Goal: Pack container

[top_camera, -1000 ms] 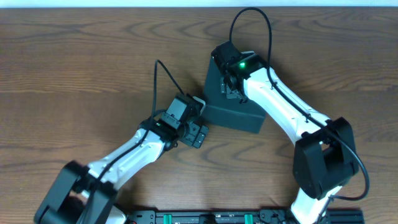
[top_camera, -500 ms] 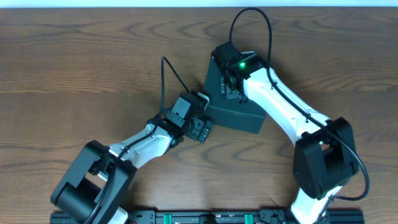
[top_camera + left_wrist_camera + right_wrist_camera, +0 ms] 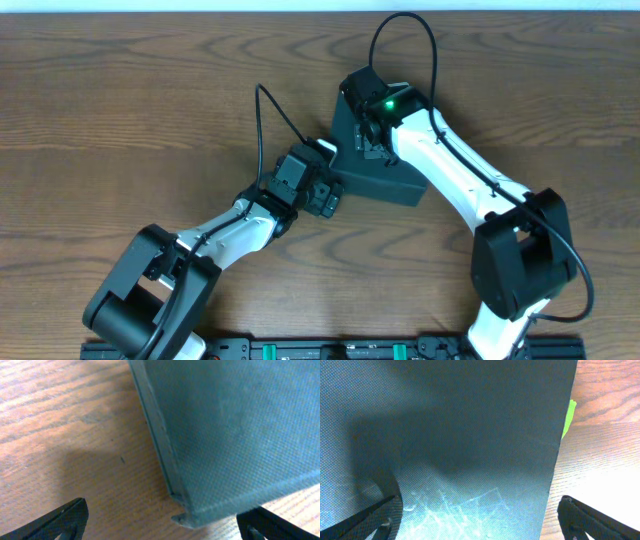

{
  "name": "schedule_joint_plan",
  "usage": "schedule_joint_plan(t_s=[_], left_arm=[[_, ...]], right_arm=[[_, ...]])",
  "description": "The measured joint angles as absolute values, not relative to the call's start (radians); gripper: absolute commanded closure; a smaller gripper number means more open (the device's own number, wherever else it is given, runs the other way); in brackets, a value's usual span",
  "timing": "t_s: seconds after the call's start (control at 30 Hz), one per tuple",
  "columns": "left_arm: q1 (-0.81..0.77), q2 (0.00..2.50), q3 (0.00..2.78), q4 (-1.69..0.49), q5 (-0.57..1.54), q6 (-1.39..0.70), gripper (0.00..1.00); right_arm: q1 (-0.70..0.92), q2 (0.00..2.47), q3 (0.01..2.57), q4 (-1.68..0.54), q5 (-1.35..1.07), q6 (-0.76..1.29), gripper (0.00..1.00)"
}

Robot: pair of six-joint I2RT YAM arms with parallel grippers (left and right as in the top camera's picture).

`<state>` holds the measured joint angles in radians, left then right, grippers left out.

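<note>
The container [image 3: 385, 180] is a dark teal-black matte box, lid down, at the table's middle. My left gripper [image 3: 325, 195] stands open at its near-left corner. In the left wrist view that corner of the container [image 3: 225, 430] reaches down between the two wide-apart fingers [image 3: 62, 520] of the left gripper [image 3: 165, 527], with no contact showing. My right gripper [image 3: 368, 140] hangs open over the lid. The container's lid [image 3: 460, 450] fills the right wrist view, one finger of the right gripper [image 3: 480, 520] over it and the other past its edge, above the wood.
A thin bright green sliver [image 3: 568, 417] sticks out along the box's edge. Brown wooden table [image 3: 130, 110] lies all around. The right arm [image 3: 460, 185] crosses the box's right side. The left arm's black cable [image 3: 262, 125] loops up beside the box.
The left gripper has moved up and right, from a little off the box to its near-left corner. The box's near edge seems slightly shifted. The right arm has stayed still.
</note>
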<state>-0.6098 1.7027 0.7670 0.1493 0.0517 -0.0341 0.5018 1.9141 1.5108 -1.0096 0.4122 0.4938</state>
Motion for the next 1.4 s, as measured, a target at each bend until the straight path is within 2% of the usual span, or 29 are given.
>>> schedule_joint_plan(t_s=[0.57,0.83,1.0,1.4], left_arm=[[-0.609,1.702,0.766,0.179,0.044,-0.034,0.05],[-0.602,1.401,0.763,0.005,0.036,-0.035,0.05],[-0.601,1.261,0.763,-0.014,0.002,-0.035,0.05],[-0.593,1.463,0.763,0.121,-0.033,-0.035,0.05]], right_arm=[[0.502,1.914,1.511,-1.010,0.411,0.494,0.01],[0.506,1.893,1.507,-1.026,0.355,0.493,0.01],[0.523,1.843,1.496,-1.047,0.303,0.493,0.01],[0.521,1.772,1.494,-1.175,0.320,0.509,0.01]])
